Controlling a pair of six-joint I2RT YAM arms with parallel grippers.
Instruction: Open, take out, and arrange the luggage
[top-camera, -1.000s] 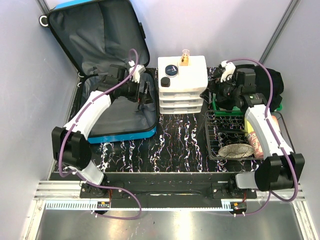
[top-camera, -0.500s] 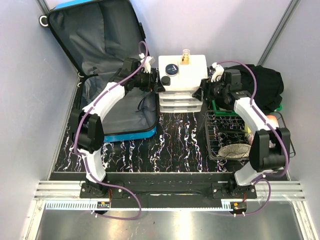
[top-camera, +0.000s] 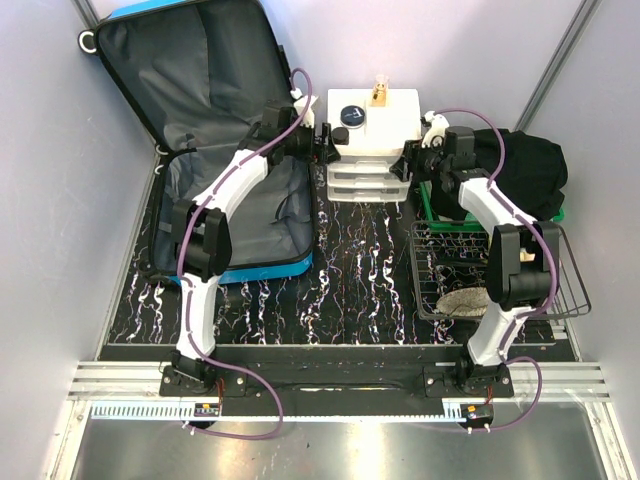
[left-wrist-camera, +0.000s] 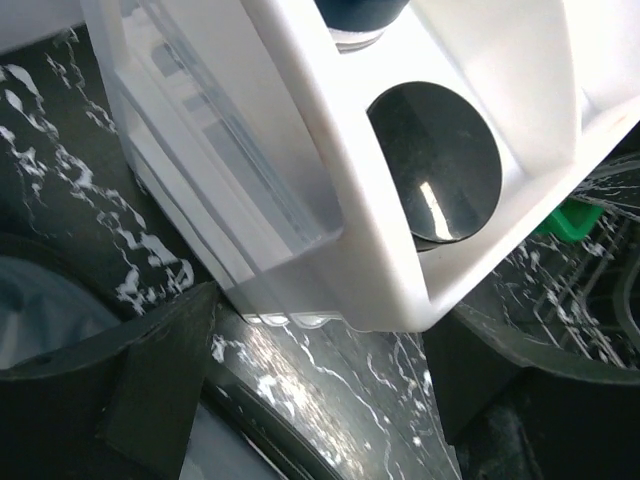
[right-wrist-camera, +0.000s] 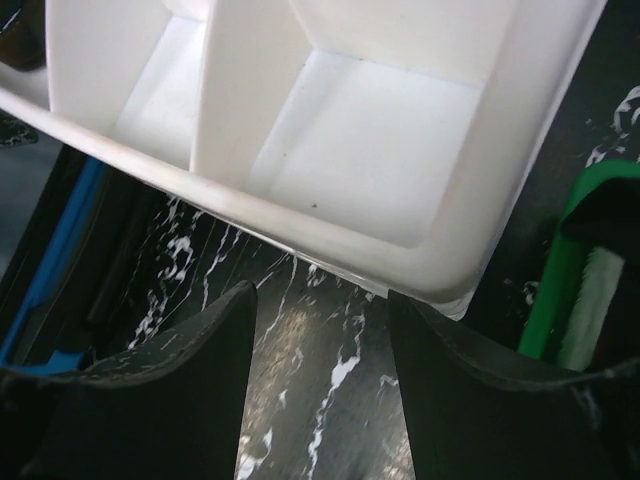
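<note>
I find the suitcase (top-camera: 190, 100) at the far left of the table (top-camera: 350, 280), lying open. Its lower shell is flat with the grey lining upward, and its lid leans back toward the far left corner. I judge its long axis, opened out, to run from the near blue edge away to that corner, with the hinge line crosswise and the mouth facing my arms. Neither arm is in it. The left gripper (top-camera: 322, 145) sits against the left side of the white drawer unit (top-camera: 390, 120). Its jaws stand wide with a corner of the unit filling the gap, and I cannot tell whether the fingers (left-wrist-camera: 150, 390) bear on it. The right gripper (top-camera: 414, 160) is at the unit's right side, jaws apart with bare table between them, holding nothing (the unit's rim lies just past its fingertips). Risks: a squeeze or shove from either side may tilt the unit and spill the small bottle (top-camera: 380, 92), dark jar (top-camera: 351, 115) and black cap (top-camera: 340, 133) on top. A push rightward would drive it into the green tray (right-wrist-camera: 555, 270), and the left arm, reaching across the open shell, could knock the lid.
</note>
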